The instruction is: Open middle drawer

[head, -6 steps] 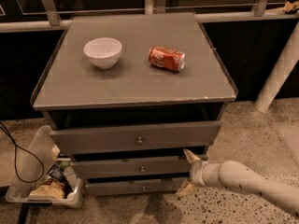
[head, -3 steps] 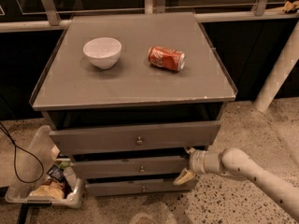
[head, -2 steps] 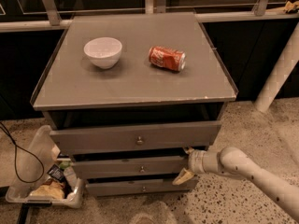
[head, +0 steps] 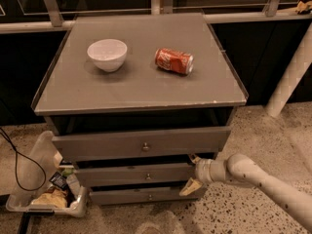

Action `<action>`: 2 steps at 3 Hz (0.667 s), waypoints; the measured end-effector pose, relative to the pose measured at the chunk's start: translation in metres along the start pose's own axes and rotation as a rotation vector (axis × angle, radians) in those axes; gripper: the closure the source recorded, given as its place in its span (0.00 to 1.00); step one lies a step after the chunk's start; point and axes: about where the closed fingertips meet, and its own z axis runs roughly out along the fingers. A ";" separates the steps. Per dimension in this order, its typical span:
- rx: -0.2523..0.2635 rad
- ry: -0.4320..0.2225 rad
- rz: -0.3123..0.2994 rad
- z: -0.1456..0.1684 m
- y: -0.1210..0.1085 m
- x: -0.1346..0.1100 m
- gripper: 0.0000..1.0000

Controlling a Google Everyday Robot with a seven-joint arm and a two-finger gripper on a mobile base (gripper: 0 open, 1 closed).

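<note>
The middle drawer (head: 131, 174) is a wide grey front with a small round knob (head: 147, 176), between the taller top drawer (head: 107, 144) and the shorter bottom drawer (head: 126, 196). My gripper (head: 192, 173) is at the right end of the middle drawer's front. It is open, with one finger (head: 195, 159) above that end and the other (head: 190, 186) below it. The white arm (head: 253, 179) comes in from the lower right. The top drawer stands slightly out from the cabinet.
On the cabinet top (head: 141, 87) stand a white bowl (head: 107, 54) and a red soda can (head: 174, 61) lying on its side. A clear bin of trash (head: 46, 191) sits on the floor at the left, with a black cable (head: 14, 165). A white post (head: 292, 77) stands at the right.
The gripper has shifted slightly left against the middle drawer's right end, and the arm behind it has swung higher. The drawers have not visibly moved.
</note>
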 end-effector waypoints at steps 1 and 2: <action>0.000 0.000 0.000 0.000 0.000 0.000 0.18; -0.001 0.000 0.000 0.000 0.000 0.000 0.43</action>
